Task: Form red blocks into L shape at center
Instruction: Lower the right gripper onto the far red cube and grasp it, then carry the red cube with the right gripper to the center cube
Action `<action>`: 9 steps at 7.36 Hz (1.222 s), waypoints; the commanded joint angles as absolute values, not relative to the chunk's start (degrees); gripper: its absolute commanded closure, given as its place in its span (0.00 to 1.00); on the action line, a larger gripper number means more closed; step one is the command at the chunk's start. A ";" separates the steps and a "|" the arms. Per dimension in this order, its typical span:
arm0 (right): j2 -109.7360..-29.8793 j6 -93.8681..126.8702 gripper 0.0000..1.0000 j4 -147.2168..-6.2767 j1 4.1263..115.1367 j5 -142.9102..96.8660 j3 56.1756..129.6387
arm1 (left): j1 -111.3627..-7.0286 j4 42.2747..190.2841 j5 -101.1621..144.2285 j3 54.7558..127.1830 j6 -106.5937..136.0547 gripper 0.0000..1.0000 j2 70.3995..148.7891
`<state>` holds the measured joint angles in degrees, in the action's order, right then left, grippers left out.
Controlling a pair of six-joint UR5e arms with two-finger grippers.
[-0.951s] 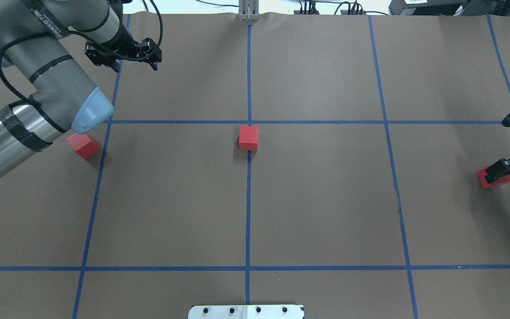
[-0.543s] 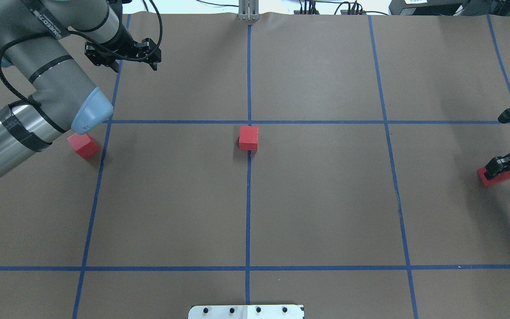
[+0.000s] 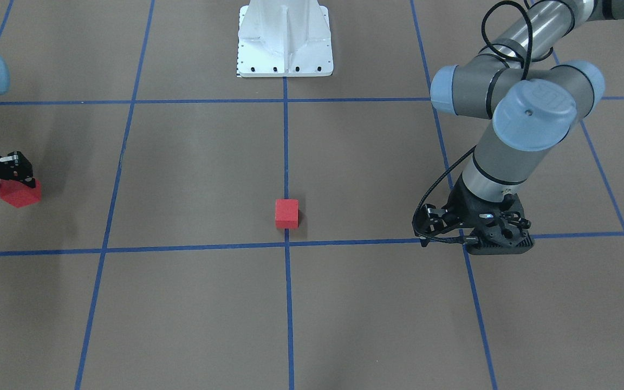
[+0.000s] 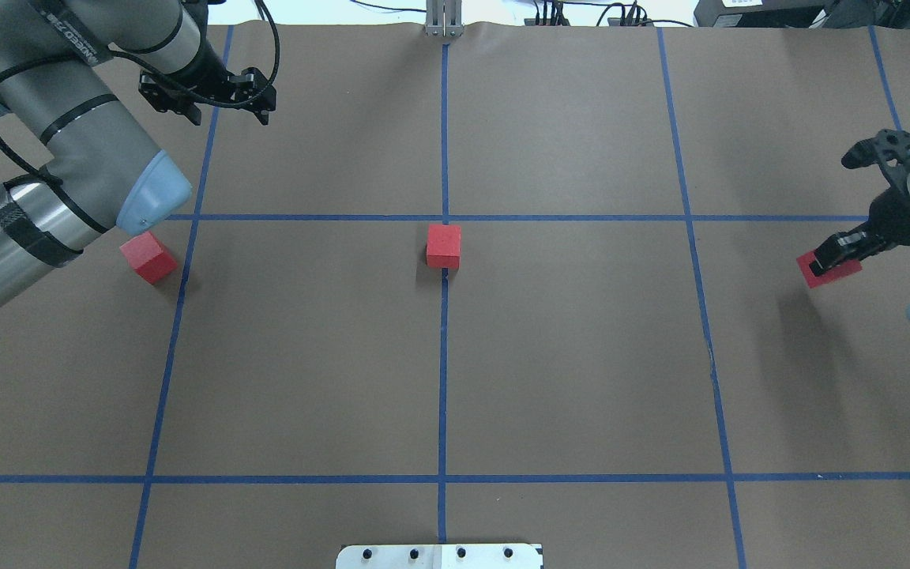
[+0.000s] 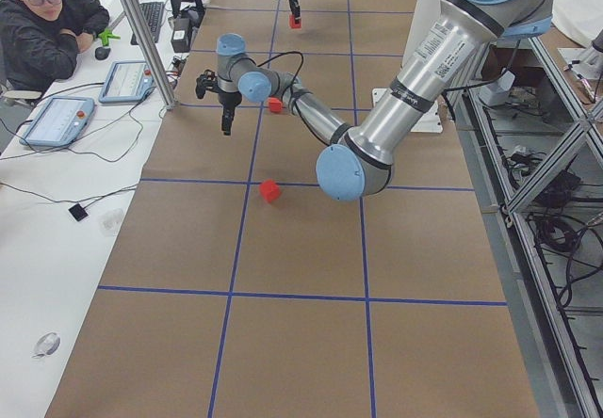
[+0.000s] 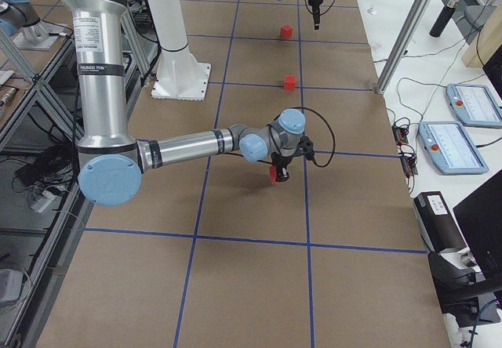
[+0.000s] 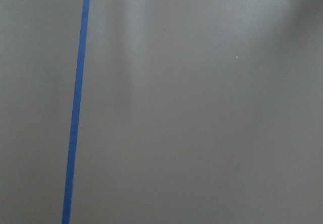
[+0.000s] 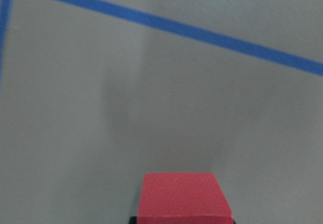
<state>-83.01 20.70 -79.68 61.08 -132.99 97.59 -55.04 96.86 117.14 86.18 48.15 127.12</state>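
Covering the table: brown gridded paper, with the center a blue tape crossing. Left gripper, far left, holds nothing visible; its fingers are spread wide. Right gripper, at the right edge, clamps one red block clear of the paper. Middle block sits on the tape just beside center. Third block lies well left.

brown paper gridded with blue tape covers the table, and beyond the left gripper a white desk holds tablets and cables, with a person seated there.
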 commanded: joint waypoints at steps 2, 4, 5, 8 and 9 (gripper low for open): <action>-59.93 25.20 1.00 -106.88 57.51 -132.81 102.56 | -62.63 97.38 122.14 86.40 29.79 0.00 118.95; -51.28 40.53 1.00 -108.11 46.11 -126.15 101.78 | -66.00 97.82 122.43 86.40 24.45 0.00 115.06; -47.67 47.48 1.00 -108.02 41.18 -124.21 101.17 | -66.09 98.61 122.43 86.14 24.43 0.00 114.27; -43.24 56.66 1.00 -101.73 31.92 -117.16 93.89 | -66.01 98.61 122.43 85.87 24.96 0.00 113.73; -42.63 57.47 1.00 -101.34 30.60 -116.72 92.82 | -66.09 98.61 122.43 85.70 24.96 0.00 113.73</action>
